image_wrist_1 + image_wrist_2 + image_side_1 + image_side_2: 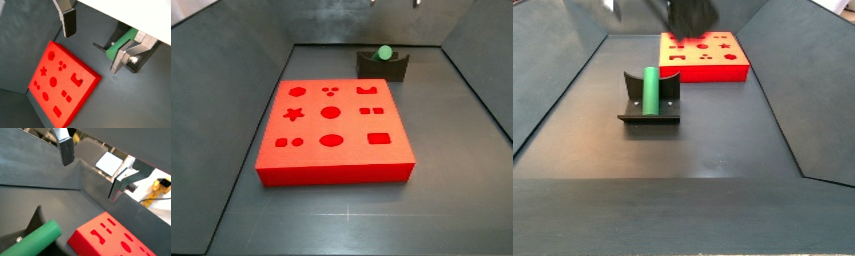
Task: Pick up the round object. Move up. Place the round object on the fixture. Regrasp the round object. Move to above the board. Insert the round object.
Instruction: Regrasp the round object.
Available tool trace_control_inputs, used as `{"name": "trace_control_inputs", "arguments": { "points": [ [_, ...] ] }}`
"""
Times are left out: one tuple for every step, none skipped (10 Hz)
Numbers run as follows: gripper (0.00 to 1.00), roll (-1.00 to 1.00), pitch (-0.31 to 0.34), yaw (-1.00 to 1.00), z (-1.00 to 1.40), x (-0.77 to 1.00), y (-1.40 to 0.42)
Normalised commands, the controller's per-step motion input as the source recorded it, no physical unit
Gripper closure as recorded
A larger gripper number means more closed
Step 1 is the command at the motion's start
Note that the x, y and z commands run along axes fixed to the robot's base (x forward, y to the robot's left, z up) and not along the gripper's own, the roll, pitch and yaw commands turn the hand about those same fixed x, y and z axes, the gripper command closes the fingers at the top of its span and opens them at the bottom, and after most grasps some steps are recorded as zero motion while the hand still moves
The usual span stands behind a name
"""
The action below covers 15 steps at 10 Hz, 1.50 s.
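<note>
The green round object (649,90) lies in the notch of the dark fixture (649,112), apart from the gripper; both side views show it (384,52). The fixture (382,67) stands beyond the far edge of the red board (334,125). The gripper (93,42) is open and empty, high above the floor, with nothing between its fingers (69,22). In a wrist view the round object (124,42) shows beside one finger, well below it, and the board (60,85) lies below. It also shows in a wrist view (37,240) next to the board (113,238). The gripper (684,18) is at the frame's top edge.
Sloping dark grey walls (251,60) enclose the grey floor (714,150) on all sides. Outside the wall, a white block (107,163) and a yellow bracket (157,188) show in a wrist view.
</note>
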Motion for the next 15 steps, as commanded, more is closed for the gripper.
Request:
{"name": "trace_control_inputs", "arguments": {
  "points": [
    [0.00, 1.00, 0.061, 0.01, 0.23, -0.11, -0.42],
    [0.00, 1.00, 0.057, 0.01, 0.12, -0.09, -0.32],
    [0.00, 1.00, 0.056, 0.00, 0.06, -0.05, -0.10],
    [0.00, 1.00, 0.056, 0.00, 0.02, -0.02, 0.00],
    [0.00, 1.00, 0.054, 0.00, 0.00, -0.01, 0.00],
    [0.00, 1.00, 0.052, 0.00, 0.01, -0.02, -0.01],
    [0.00, 1.00, 0.045, 0.00, 0.02, -0.03, -0.02],
    [0.00, 1.00, 0.041, 0.00, 0.02, -0.03, -0.02],
    [0.00, 1.00, 0.034, 0.01, 0.01, -0.03, -0.02],
    [0.00, 1.00, 0.028, 0.01, 0.01, -0.03, -0.02],
    [0.00, 1.00, 0.024, 0.01, 0.01, -0.03, -0.02],
    [0.00, 1.00, 0.020, 0.01, 0.01, -0.02, -0.02],
    [0.00, 1.00, 0.018, 0.01, 0.01, -0.02, -0.02],
    [0.00, 1.00, 0.019, 0.01, 0.01, -0.02, -0.02],
    [0.00, 1.00, 0.026, 0.01, 0.01, -0.01, -0.02]
  ]
}}
